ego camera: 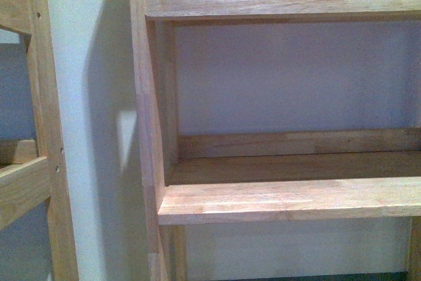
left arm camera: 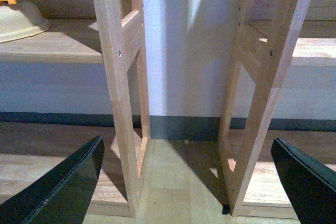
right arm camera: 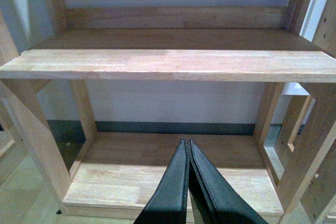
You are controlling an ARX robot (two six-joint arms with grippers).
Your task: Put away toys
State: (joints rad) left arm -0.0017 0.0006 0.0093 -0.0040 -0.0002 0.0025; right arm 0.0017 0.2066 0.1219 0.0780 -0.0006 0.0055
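**Wooden shelving, pale wall**

Front view: shelf surface (ego camera: 289, 199), lower right of frame. Left pincer (left arm camera: 189, 182): fingers spread wide apart. Right pincer (right arm camera: 188, 153): fingers pressed together, holding nothing. Toy: only a cream-and-orange object (left arm camera: 16, 17), upper left, resembles it; identity uncertain.

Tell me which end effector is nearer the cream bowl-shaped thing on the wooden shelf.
Left, probably. The cream bowl-shaped thing shows only in the left wrist view, up on a wooden shelf beyond the open left end effector. The shut right end effector faces another shelf without it.
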